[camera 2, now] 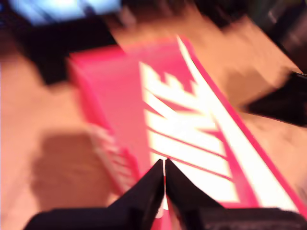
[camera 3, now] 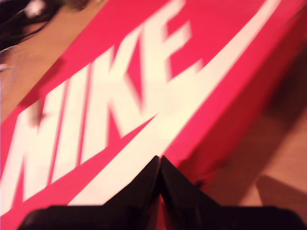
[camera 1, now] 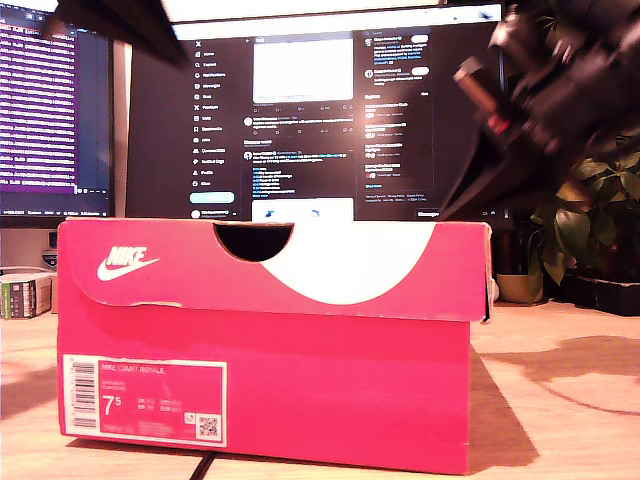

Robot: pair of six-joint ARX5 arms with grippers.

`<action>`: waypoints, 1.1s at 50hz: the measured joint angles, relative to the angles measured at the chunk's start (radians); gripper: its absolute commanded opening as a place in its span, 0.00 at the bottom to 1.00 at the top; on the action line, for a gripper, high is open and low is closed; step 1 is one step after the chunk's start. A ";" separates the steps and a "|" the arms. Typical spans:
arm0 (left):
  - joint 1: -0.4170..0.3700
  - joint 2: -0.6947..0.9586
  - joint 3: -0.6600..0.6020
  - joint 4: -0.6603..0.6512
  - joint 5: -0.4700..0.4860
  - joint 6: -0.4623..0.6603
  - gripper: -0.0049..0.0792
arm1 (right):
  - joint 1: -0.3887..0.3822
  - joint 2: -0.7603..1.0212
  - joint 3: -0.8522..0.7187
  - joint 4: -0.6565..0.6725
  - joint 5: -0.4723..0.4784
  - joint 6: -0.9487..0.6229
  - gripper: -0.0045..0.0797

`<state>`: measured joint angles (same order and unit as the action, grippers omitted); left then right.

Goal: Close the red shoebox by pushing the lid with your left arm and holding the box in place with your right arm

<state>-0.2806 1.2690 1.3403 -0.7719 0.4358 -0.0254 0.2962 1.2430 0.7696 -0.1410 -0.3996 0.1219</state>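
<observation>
The red shoebox (camera 1: 270, 400) stands on the wooden table with its lid (camera 1: 350, 285) down flat on it; the size-label end faces the exterior camera. Above the lid's white logo (camera 2: 182, 120) hangs my first gripper (camera 2: 164, 165), shut with nothing between its fingers. My second gripper (camera 3: 159, 160) is also shut and holds nothing, over the lid (camera 3: 120, 96) near one long edge. Both wrist views are blurred. In the exterior view a dark arm (camera 1: 120, 25) shows at the top left and another arm (camera 1: 560, 70) at the top right, both above the box.
A large monitor (camera 1: 300, 110) and a second screen (camera 1: 50, 110) stand behind the box. A potted plant (camera 1: 590, 200) is at the exterior view's right, small items (camera 1: 25, 295) at its left. Bare wooden table (camera 3: 268, 158) lies beside the box.
</observation>
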 measured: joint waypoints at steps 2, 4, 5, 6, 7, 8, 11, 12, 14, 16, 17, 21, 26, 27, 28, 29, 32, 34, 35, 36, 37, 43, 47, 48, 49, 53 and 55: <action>0.034 -0.026 -0.003 0.012 0.003 0.034 0.04 | 0.000 -0.042 0.000 0.000 0.036 -0.054 0.04; 0.066 -0.050 -0.009 0.028 0.010 0.042 0.04 | -0.003 -0.077 0.000 0.003 0.067 -0.069 0.04; 0.080 -0.060 -0.014 0.036 0.011 0.044 0.04 | -0.006 -0.094 0.000 0.005 0.079 -0.072 0.04; 0.096 -0.071 -0.022 0.050 0.016 0.050 0.04 | -0.011 -0.109 0.000 0.009 0.104 -0.077 0.04; 0.111 -0.082 -0.032 0.063 0.019 0.052 0.04 | -0.017 -0.123 0.000 0.013 0.115 -0.080 0.04; 0.125 -0.093 -0.044 0.076 0.026 0.052 0.04 | -0.022 -0.134 0.000 0.017 0.123 -0.081 0.04; 0.158 -0.117 -0.087 0.120 0.034 0.055 0.04 | -0.036 -0.161 0.000 0.029 0.181 -0.097 0.04; 0.170 -0.124 -0.104 0.134 0.035 0.055 0.04 | -0.043 -0.167 0.000 0.035 0.195 -0.097 0.04; 0.186 -0.132 -0.137 0.162 0.035 0.055 0.04 | -0.060 -0.175 0.000 0.043 0.210 -0.098 0.04; 0.201 -0.136 -0.167 0.185 0.035 0.055 0.04 | -0.078 -0.180 0.000 0.053 0.224 -0.098 0.04; 0.208 -0.137 -0.186 0.198 0.035 0.055 0.04 | -0.089 -0.181 0.000 0.058 0.227 -0.098 0.04; 0.228 -0.143 -0.255 0.249 0.038 0.055 0.04 | -0.126 -0.187 0.000 0.079 0.232 -0.098 0.04; 0.243 -0.172 -0.341 0.324 0.039 0.055 0.04 | -0.170 -0.196 0.000 0.101 0.237 -0.099 0.04; 0.245 -0.182 -0.357 0.340 0.039 0.055 0.04 | -0.177 -0.199 0.000 0.103 0.240 -0.099 0.04; 0.248 -0.193 -0.372 0.356 0.039 0.055 0.04 | -0.184 -0.202 0.000 0.105 0.242 -0.099 0.04; 0.251 -0.204 -0.385 0.368 0.038 0.055 0.04 | -0.190 -0.205 0.000 0.105 0.243 -0.099 0.04; 0.262 -0.242 -0.420 0.403 0.039 0.042 0.04 | -0.208 -0.216 0.000 0.113 0.248 -0.099 0.04; 0.273 -0.264 -0.437 0.426 0.041 0.042 0.04 | -0.219 -0.224 -0.002 0.126 0.250 -0.099 0.04; 0.280 -0.274 -0.444 0.437 0.043 0.042 0.04 | -0.224 -0.230 -0.005 0.134 0.251 -0.120 0.04; 0.287 -0.283 -0.451 0.449 0.045 0.042 0.04 | -0.229 -0.238 -0.011 0.145 0.253 -0.120 0.04; 0.294 -0.291 -0.457 0.458 0.047 0.042 0.04 | -0.233 -0.246 -0.017 0.154 0.253 -0.120 0.04; 0.334 -0.313 -0.489 0.511 0.064 0.040 0.04 | -0.253 -0.316 -0.094 0.207 0.272 -0.120 0.04; 0.352 -0.325 -0.528 0.538 0.084 0.040 0.04 | -0.262 -0.366 -0.165 0.236 0.283 -0.120 0.04; 0.356 -0.327 -0.539 0.544 0.089 0.040 0.04 | -0.263 -0.379 -0.184 0.245 0.285 -0.117 0.04; 0.359 -0.331 -0.549 0.549 0.093 0.040 0.04 | -0.263 -0.391 -0.203 0.253 0.287 -0.116 0.04; 0.369 -0.350 -0.595 0.576 0.109 0.040 0.04 | -0.263 -0.437 -0.269 0.301 0.299 -0.094 0.04; 0.371 -0.368 -0.622 0.595 0.111 0.040 0.04 | -0.263 -0.461 -0.291 0.318 0.304 -0.084 0.04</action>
<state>0.0906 0.9012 0.7181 -0.1768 0.5472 0.0143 0.0334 0.7822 0.4786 0.1772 -0.0959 0.0376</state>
